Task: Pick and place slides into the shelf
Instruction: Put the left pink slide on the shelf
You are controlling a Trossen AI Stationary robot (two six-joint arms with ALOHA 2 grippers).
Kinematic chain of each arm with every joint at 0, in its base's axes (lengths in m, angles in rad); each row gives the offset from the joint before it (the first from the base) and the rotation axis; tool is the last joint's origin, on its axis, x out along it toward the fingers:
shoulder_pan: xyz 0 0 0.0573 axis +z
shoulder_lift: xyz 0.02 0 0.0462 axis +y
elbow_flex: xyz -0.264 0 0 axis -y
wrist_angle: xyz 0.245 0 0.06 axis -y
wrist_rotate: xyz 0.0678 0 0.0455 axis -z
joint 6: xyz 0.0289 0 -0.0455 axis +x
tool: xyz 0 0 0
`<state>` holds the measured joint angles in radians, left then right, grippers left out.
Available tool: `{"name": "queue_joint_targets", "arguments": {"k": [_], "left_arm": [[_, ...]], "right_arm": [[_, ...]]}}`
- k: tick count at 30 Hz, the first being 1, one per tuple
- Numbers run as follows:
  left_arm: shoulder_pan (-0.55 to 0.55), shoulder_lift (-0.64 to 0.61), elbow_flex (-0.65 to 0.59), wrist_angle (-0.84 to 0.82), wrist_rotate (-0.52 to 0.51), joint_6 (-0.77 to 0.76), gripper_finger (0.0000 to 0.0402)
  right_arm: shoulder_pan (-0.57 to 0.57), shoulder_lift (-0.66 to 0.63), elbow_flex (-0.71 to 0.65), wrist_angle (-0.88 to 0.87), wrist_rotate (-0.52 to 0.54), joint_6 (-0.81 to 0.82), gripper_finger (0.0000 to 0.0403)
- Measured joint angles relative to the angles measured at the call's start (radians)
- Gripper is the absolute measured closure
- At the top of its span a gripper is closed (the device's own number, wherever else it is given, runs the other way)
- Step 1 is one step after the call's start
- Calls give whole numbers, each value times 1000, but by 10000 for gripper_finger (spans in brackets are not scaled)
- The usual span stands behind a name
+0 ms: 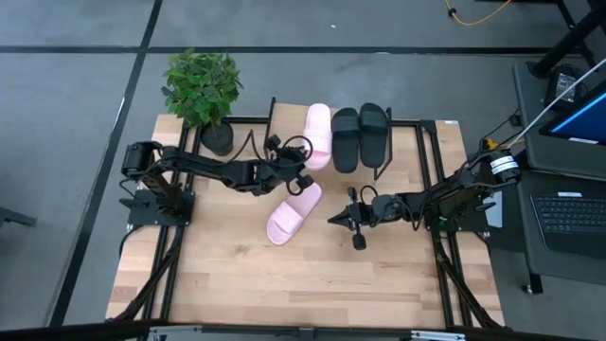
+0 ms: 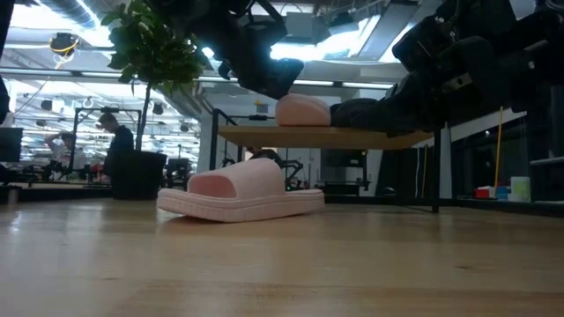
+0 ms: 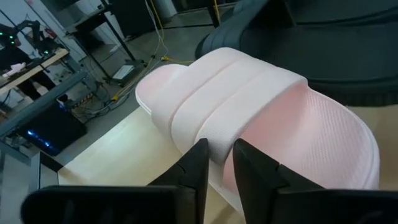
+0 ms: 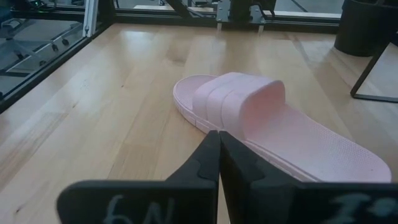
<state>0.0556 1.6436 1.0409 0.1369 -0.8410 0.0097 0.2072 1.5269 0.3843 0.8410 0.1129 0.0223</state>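
Note:
One pink slide (image 1: 317, 134) lies sole-down on the shelf (image 2: 370, 138) at the table's far side, with two black slides (image 1: 358, 137) to its right. My left gripper (image 3: 221, 167) is open at that slide's near end, a finger on each side of the wide strap's edge. The other pink slide (image 1: 294, 210) lies sole-down on the table's middle. My right gripper (image 4: 219, 152) hovers shut just to its right, clear of it. My left gripper has the near edge of the pink slide's strap (image 3: 217, 146) in the gap between its two fingers, coming nearly level from the table's left side. I cannot tell whether the fingers touch the strap. The slide rests flat on the shelf's plank.
A potted plant (image 1: 201, 87) stands at the table's far left corner beside the shelf. The shelf's thin black legs (image 2: 214, 158) reach down to the table. A laptop (image 1: 568, 213) sits past the table's right edge. Bare wood (image 1: 312, 284) fills the near half.

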Motion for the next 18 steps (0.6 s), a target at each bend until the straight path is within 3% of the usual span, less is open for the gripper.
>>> {"name": "queue_joint_targets", "arguments": {"k": [9, 18], "left_arm": [[16, 0, 0, 30, 3, 0, 290], [16, 0, 0, 31, 50, 0, 271]], "right_arm": [[0, 0, 0, 0, 0, 0, 393], [0, 0, 0, 0, 0, 1, 393]]}}
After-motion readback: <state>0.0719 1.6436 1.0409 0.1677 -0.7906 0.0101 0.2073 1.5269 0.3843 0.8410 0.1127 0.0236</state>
